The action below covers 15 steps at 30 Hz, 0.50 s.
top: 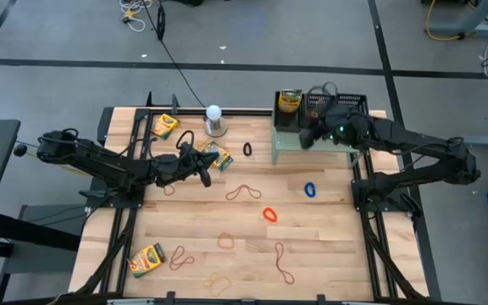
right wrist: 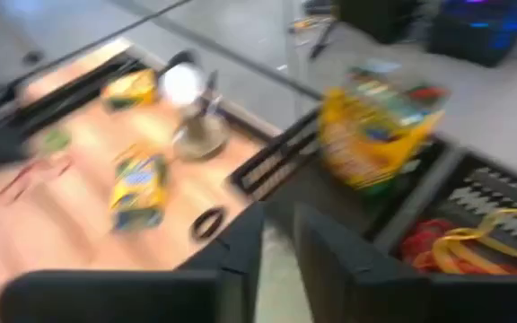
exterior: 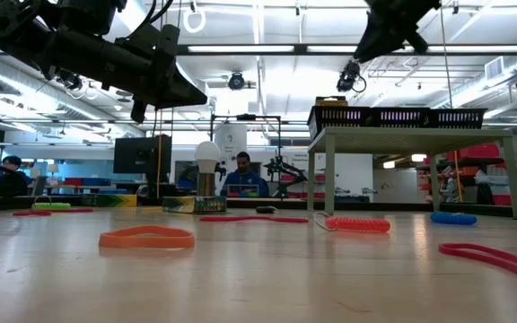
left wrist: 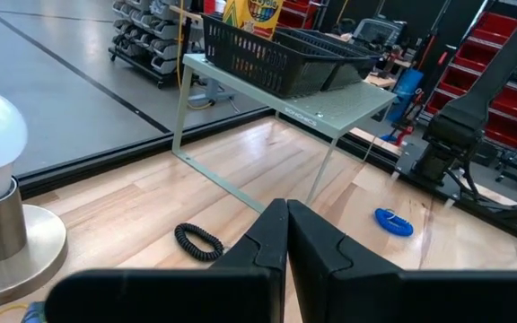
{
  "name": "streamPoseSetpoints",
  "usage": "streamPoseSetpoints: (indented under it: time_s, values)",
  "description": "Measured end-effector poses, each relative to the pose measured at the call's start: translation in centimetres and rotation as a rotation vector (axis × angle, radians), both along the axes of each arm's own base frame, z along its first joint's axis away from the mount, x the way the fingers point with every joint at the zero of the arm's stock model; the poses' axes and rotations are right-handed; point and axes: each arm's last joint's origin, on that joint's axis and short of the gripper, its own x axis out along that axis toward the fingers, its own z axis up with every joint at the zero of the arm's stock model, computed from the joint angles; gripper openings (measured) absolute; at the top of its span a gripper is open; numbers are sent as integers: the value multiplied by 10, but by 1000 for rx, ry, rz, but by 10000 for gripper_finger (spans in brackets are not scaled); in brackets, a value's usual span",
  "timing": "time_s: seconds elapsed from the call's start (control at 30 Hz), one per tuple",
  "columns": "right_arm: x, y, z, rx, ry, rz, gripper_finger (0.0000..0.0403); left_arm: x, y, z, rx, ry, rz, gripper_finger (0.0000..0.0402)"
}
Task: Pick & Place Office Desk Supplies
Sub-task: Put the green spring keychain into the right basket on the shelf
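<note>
I am holding my right end effector (top: 310,135), fingers slightly parted and empty, over the black mesh baskets (top: 329,103) for band drop-off, while my left end effector (top: 203,167), closed and empty, is hovering above the desk (top: 329,254).

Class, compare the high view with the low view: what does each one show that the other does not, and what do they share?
Only the high view shows the crayon box at the table's near-left corner and the crayon box standing in a basket on the riser. Only the low view shows a person seated in the room behind. Both show the white ball lamp and the pale green riser.
</note>
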Motion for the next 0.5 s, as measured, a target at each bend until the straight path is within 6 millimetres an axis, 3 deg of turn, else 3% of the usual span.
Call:
streamPoseSetpoints:
  time_s: [0.17,0.5]
  values:
    - [6,33,-3,9,29,160,8,0,0,0,2,1,0,13]
    - [26,67,-19,52,45,181,40,0,0,0,44,27,-5,13]
